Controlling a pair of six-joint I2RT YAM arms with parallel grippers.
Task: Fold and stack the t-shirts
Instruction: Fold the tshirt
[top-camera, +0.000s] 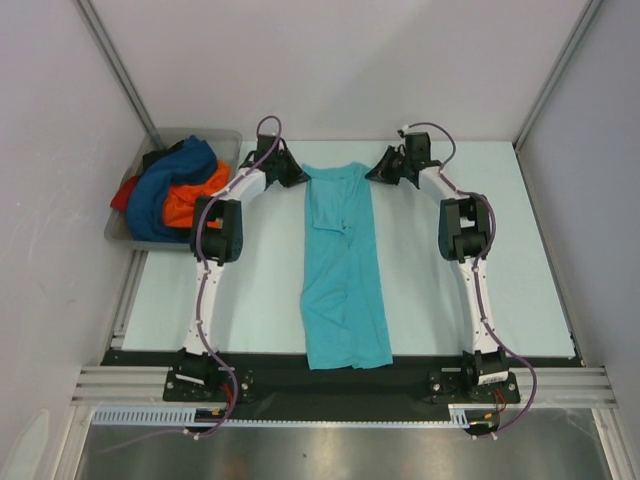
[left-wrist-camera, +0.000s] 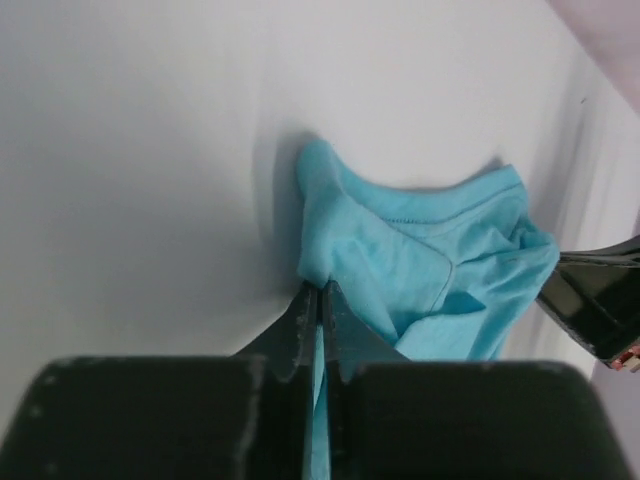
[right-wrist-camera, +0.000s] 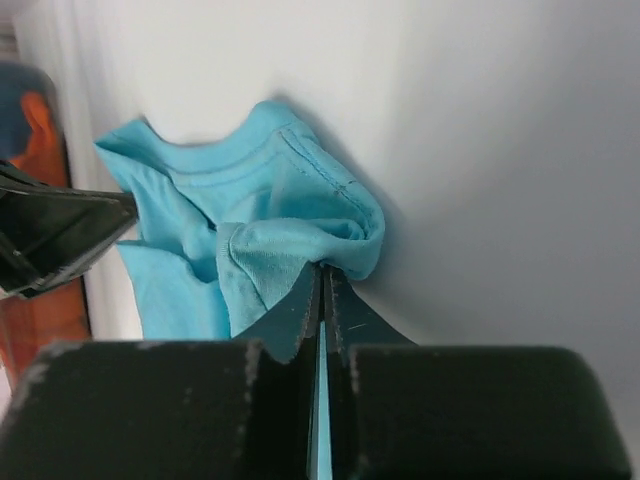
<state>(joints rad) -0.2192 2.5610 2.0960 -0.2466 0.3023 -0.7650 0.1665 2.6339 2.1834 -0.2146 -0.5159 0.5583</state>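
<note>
1. Left gripper (top-camera: 291, 172) and right gripper (top-camera: 384, 170) are each pinched tight on a far corner of the turquoise shirt (top-camera: 343, 285).
2. It lies mid-tabletop (top-camera: 250, 290), long axis running from far edge to near edge.
3. Likely next: let go of that end and move both grippers toward the near edge; neither gripper sits nearer.

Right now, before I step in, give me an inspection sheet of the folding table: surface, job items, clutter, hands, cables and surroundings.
Surface: pale table, one shirt on it.
Job's things: turquoise t-shirt lies as a long strip down the middle, collar end far; dark blue shirt, orange shirt and red shirt heaped in the grey tray at far left.
Clutter: nothing seen.
Hands: left hand and right hand each shut on a far corner of the turquoise t-shirt.
Cables: a purple cable follows each arm, looping at the wrist; none on the cloth.
Surroundings: white panels on three sides, metal rail at the near edge.
</note>
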